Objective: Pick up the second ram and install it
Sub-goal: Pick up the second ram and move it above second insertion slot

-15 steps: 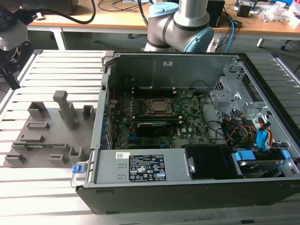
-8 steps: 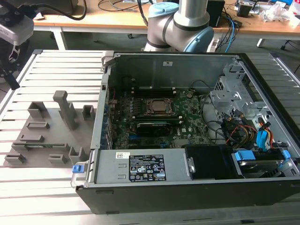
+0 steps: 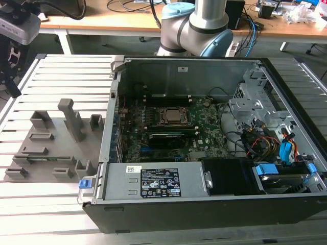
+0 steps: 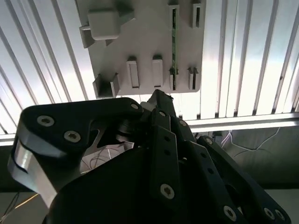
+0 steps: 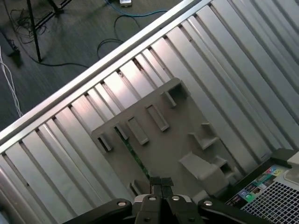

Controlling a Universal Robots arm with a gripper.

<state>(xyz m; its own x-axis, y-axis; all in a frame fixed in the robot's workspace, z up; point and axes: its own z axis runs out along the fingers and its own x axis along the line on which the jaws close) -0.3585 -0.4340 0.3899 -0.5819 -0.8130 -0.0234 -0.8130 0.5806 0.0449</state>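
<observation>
An open black desktop computer case (image 3: 204, 204) lies on a ribbed silver metal table (image 3: 51, 204). It fills the middle and the exterior view's right, and its large green motherboard (image 3: 168, 127) is exposed inside. At the exterior view's left, a flat grey plastic holder tray (image 3: 56, 138) with raised slots and posts sits on the table just beside the case. The second ram (image 3: 48, 159), a long, narrow green circuit-board stick, rests on its edge in slots near the lower left of that tray, well apart from the motherboard. The grey and light-blue robot arm (image 3: 196, 25) rises behind the case at the top centre of the exterior view. In both wrist views the black gripper (image 5: 161, 183) hangs above the tray with its two fingers pressed together, pinching nothing. In the first wrist view the fingertips appear over one end of the second ram (image 5: 133, 153), but they are well above it and do not touch it. In the second wrist view the green stick (image 4: 174, 42) stretches across the tray beyond the fingertips.
</observation>
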